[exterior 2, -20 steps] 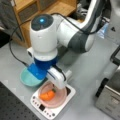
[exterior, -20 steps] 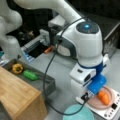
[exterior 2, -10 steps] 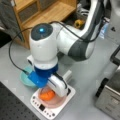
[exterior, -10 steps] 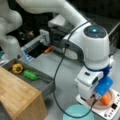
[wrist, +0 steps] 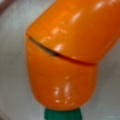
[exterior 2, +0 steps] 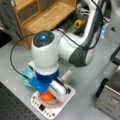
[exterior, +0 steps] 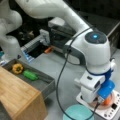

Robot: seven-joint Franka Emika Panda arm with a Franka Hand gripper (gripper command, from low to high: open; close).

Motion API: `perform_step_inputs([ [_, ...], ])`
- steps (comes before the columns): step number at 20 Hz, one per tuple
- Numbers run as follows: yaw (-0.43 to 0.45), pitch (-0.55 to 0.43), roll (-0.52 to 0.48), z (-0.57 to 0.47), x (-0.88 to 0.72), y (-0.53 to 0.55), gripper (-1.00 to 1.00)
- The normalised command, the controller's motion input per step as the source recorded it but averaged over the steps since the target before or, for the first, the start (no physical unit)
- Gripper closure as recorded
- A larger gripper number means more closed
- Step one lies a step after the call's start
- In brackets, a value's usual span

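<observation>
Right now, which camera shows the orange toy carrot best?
The wrist view: the carrot fills the frame, green cap at the bottom. In both front views the arm hides part of it on the white scale.

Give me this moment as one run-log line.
pincer: low over white scale, fingers hidden | nearest: orange toy carrot on the scale | beside: teal bowl | grey tray: yellow pepper, green vegetable

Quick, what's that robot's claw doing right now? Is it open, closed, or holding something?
Gripper: down right over the orange toy carrot on the white scale; its fingers are hidden, so open or closed cannot be told.
</observation>
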Motion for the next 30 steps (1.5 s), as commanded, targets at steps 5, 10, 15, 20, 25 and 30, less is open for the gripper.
perform_step_inputs([
  [5,-0.052,0.059,-0.058,0.0,0.25,0.13,-1.0],
  [10,-0.052,0.056,-0.065,0.02,0.22,0.06,-1.0],
  [15,-0.017,0.053,-0.065,0.02,0.2,0.01,-1.0],
  [20,0.007,0.033,-0.064,-0.02,0.2,-0.04,-1.0],
  [25,0.026,0.02,-0.071,-0.02,0.19,-0.05,-1.0],
  [30,0.031,0.03,-0.077,0.02,0.16,-0.02,1.0],
])
